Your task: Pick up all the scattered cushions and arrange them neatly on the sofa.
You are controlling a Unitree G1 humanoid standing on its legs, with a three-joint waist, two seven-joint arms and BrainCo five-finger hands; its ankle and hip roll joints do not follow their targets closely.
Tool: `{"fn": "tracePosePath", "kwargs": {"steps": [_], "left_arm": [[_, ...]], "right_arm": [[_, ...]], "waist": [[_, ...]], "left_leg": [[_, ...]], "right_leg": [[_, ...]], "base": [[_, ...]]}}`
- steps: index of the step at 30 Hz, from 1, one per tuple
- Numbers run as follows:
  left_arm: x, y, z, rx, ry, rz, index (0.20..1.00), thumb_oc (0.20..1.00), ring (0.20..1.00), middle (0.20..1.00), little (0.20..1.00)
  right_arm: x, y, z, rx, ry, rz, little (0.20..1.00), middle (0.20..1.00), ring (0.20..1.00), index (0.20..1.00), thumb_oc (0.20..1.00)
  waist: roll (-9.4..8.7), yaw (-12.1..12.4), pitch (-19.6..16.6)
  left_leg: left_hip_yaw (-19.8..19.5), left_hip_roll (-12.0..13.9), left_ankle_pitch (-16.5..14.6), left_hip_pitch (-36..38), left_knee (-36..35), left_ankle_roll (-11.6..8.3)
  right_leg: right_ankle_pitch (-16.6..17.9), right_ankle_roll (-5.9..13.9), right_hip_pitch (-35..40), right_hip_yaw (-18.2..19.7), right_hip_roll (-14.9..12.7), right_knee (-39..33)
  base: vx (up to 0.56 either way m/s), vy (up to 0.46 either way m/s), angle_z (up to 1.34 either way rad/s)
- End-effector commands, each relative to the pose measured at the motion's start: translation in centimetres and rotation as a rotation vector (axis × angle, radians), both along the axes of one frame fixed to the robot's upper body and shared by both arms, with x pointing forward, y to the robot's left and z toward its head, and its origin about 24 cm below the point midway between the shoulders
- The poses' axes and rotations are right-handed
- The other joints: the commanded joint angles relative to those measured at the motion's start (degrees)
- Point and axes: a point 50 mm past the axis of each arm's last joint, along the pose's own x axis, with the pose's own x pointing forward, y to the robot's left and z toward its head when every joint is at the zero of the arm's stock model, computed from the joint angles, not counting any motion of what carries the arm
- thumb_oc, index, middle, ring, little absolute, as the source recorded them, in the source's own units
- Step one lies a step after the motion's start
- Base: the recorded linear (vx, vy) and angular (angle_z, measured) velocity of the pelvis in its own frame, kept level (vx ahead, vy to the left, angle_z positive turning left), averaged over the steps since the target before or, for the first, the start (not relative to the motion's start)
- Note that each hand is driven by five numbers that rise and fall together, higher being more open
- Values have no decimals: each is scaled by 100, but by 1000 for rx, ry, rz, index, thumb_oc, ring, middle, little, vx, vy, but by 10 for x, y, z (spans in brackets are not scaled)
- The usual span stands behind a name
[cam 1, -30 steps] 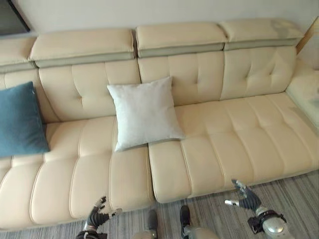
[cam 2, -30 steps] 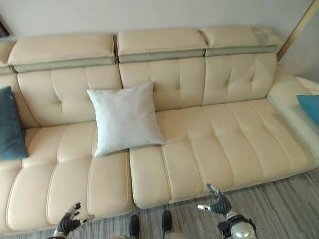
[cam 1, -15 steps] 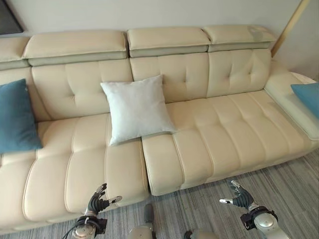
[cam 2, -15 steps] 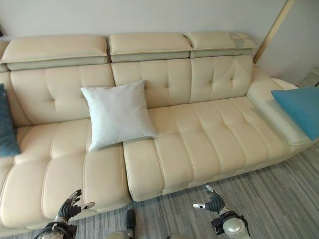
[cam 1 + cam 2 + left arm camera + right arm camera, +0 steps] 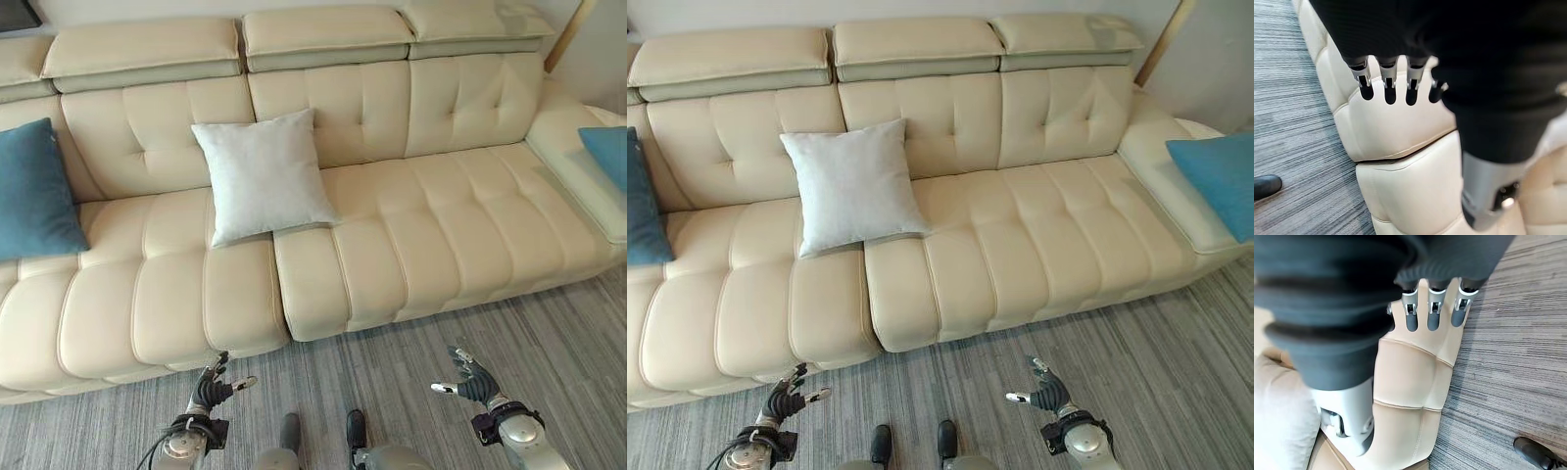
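Observation:
A long cream leather sofa (image 5: 411, 245) spans the view. A white cushion (image 5: 261, 175) leans upright against its backrest, left of centre. A dark blue cushion (image 5: 35, 190) leans on the backrest at the far left. A brighter blue cushion (image 5: 1218, 178) lies on the sofa's right end section. My left hand (image 5: 210, 392) hangs low over the floor before the sofa's front edge, open and holding nothing. My right hand (image 5: 469, 382) hangs low at the right, open and holding nothing as well. Its fingers (image 5: 1431, 313) are straight in the right wrist view.
Grey striped carpet (image 5: 392, 372) runs along the sofa's front. A pale wooden pole (image 5: 1161, 39) leans by the wall at the back right. The sofa seat to the right of the white cushion is bare.
The whole picture has shifted: the camera has drawn back and turned right, bringing the bright blue cushion and more carpet into view. Both hands stay low and open. The cushions have not moved.

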Motion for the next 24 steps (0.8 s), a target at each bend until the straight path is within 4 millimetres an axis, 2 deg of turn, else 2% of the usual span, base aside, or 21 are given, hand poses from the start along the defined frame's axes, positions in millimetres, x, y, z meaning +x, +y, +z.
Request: {"fn": "tracePosePath", "kwargs": {"steps": [1,2,4,6,7,9,12,13,14,15,17,18,19,21,22,23,24], "left_arm": [[4,7,11,50,-45,-59,1000,1000,1000,1000,1000],[6,6,12,53,-52,-70,1000,1000,1000,1000,1000],[10,1,16,41,-78,-89,1000,1000,1000,1000,1000],[11,1,16,41,-78,-89,1000,1000,1000,1000,1000],[13,1,19,40,-94,-86,1000,1000,1000,1000,1000],[11,-1,17,32,-78,-95,1000,1000,1000,1000,1000],[14,-3,20,19,-87,-108,1000,1000,1000,1000,1000],[14,-3,19,14,-82,-103,1000,1000,1000,1000,1000],[13,-4,18,8,-76,-109,1000,1000,1000,1000,1000],[13,-5,17,6,-69,-114,1000,1000,1000,1000,1000],[14,-11,14,-8,-61,-133,1000,1000,1000,1000,1000],[14,-12,14,-9,-61,-133,1000,1000,1000,1000,1000],[18,-20,12,-26,-60,-154,1000,1000,1000,1000,1000],[23,-27,12,-53,-72,-160,1000,1000,1000,1000,1000],[25,-30,11,-61,-71,-160,1000,1000,1000,1000,1000],[27,-33,12,-67,-76,-161,1000,1000,1000,1000,1000],[27,-33,12,-67,-76,-161,1000,1000,1000,1000,1000]], "right_arm": [[6,1,6,77,-63,-71,1000,1000,1000,1000,1000],[7,2,5,91,-64,-82,1000,1000,1000,1000,1000],[20,10,8,151,-95,-118,1000,1000,1000,1000,1000],[20,10,8,151,-96,-118,1000,1000,1000,1000,1000],[24,10,10,155,-109,-124,1000,1000,1000,1000,1000],[30,15,13,157,-127,-99,1000,1000,1000,1000,1000],[35,22,16,156,-144,-76,1000,1000,1000,1000,1000],[36,24,16,152,-145,-61,1000,1000,1000,1000,1000],[36,28,16,154,-141,-46,1000,1000,1000,1000,1000],[36,28,16,151,-142,-45,1000,1000,1000,1000,1000],[29,25,14,161,-130,-64,1000,1000,1000,1000,1000],[28,25,14,161,-129,-64,1000,1000,1000,1000,1000],[21,18,11,163,-122,-98,1000,1000,1000,1000,1000],[19,9,14,155,-133,-123,1000,1000,1000,1000,1000],[18,8,14,153,-128,-129,1000,1000,1000,1000,1000],[18,7,14,150,-127,-128,1000,1000,1000,1000,1000],[18,7,14,150,-127,-129,1000,1000,1000,1000,1000]], "waist": [[-202,-92,-317],[-194,-102,-301],[-176,-192,-207],[-176,-180,-226],[-170,-169,-168],[-152,-150,-195],[-91,-27,-176],[-67,31,-220],[-78,47,-221],[-88,-18,-223],[-132,-249,-300],[-126,-241,-300],[-133,-365,-341],[-158,-425,-273],[-170,-414,-245],[-252,-368,-204],[-251,-374,-210]], "left_leg": [[59,-145,-300,-518,460,-13],[129,-142,-337,-491,471,13],[664,-94,-546,-359,577,138],[677,-89,-534,-382,573,134],[837,-50,-628,-340,624,153],[1253,75,-701,-241,649,174],[1773,338,-799,-20,689,115],[1908,403,-926,92,707,55],[2062,439,-929,203,694,35],[2112,462,-942,243,743,36],[2152,509,-1033,346,872,-21],[2157,518,-1038,349,881,-26],[2122,681,-925,237,1426,-147],[1881,830,-648,-12,2159,-270],[1727,849,-578,-156,2371,-293],[1586,724,-495,-435,2429,-197],[1580,724,-497,-448,2436,-195]], "right_leg": [[-494,593,21,161,-236,486],[-500,600,-30,260,-221,576],[-399,707,-320,696,-159,840],[-381,704,-347,709,-154,835],[-366,733,-454,611,-185,911],[-325,779,-605,186,-316,1017],[-492,657,-687,-1459,-850,1414],[-613,696,-577,-1947,-1005,1453],[-607,657,-588,-2244,-1114,1560],[-558,725,-719,-2155,-1137,1745],[-623,732,-676,-1678,-937,1455],[-616,728,-665,-1674,-925,1439],[-656,570,-470,-1540,-743,1175],[-715,405,-249,-1386,-569,999],[-754,352,-174,-1334,-531,945],[-662,296,-155,-1301,-557,861],[-662,297,-161,-1307,-558,859]], "base": [[21,95,-40],[-14,152,-80],[-16,136,-172],[6,9,-192],[27,-13,-135],[59,-49,-118],[81,-116,-180],[158,-129,-135],[190,-144,-123],[184,-211,-96],[193,-200,-70],[239,-297,-33],[213,-291,-15],[251,-307,8],[112,-191,9],[24,-85,-20],[133,-84,-36]]}}
